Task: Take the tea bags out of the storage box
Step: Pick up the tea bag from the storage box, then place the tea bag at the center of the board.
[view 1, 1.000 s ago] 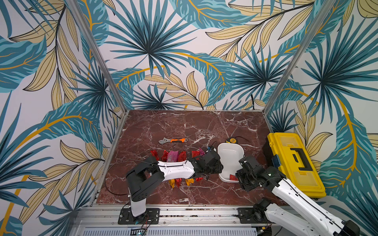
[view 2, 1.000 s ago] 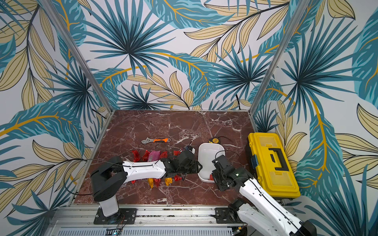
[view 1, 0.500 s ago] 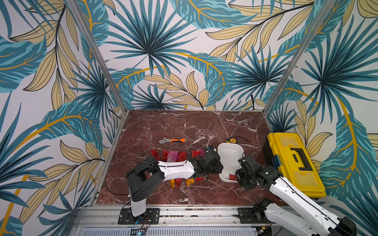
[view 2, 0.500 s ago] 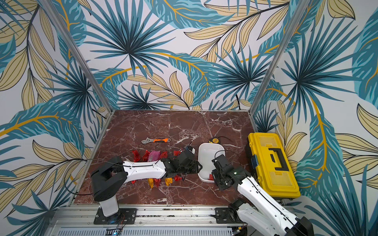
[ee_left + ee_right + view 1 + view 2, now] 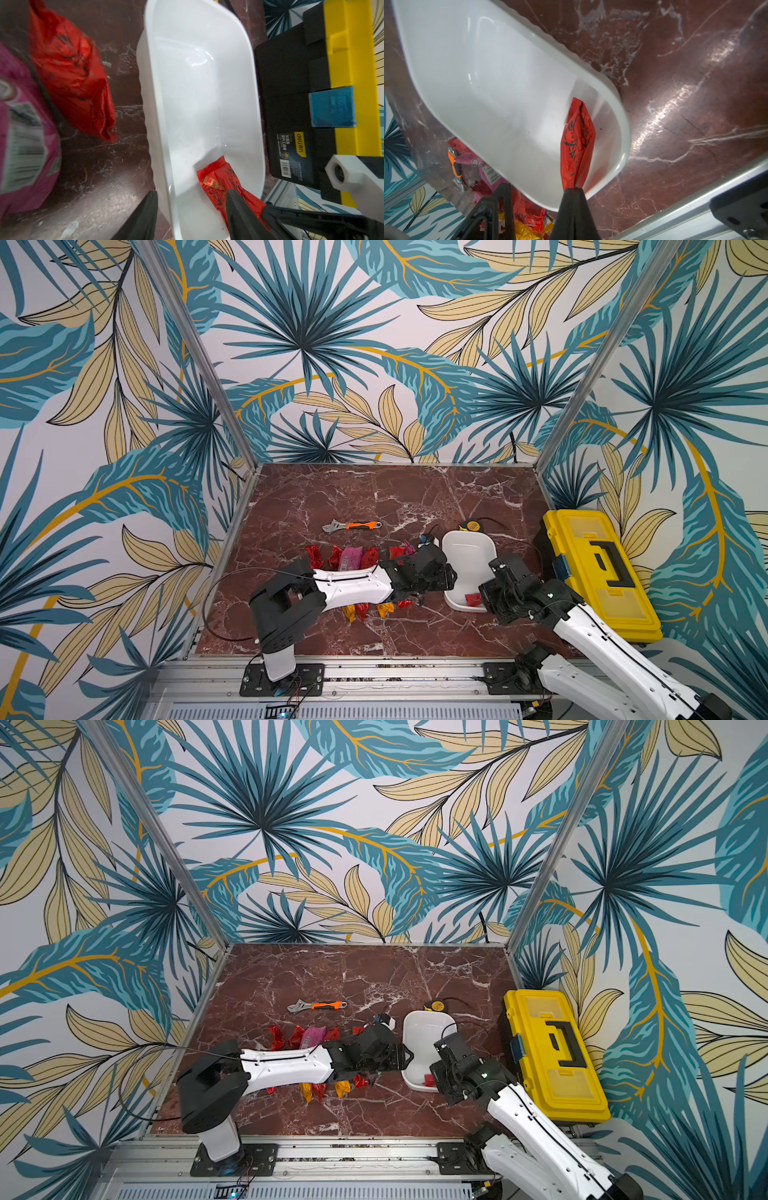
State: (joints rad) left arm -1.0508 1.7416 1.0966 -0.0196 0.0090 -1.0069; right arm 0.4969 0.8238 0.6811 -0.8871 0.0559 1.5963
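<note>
- The right gripper (image 5: 574, 190) is pinched shut on a red tea bag (image 5: 577, 141) in the storage box (image 5: 488, 72).
- The left gripper (image 5: 192, 193) is held open astride its wall; the finger bases are cut off.

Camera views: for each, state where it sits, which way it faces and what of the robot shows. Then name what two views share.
Top views: high at the front, looking down at the table; left arm, right arm show.
Left wrist: on the left arm, facing the storage box; open left gripper straddles its wall.
Right wrist: above the box; right gripper pinches a red tea bag.
Shared: both wrist views show that bag.
</note>
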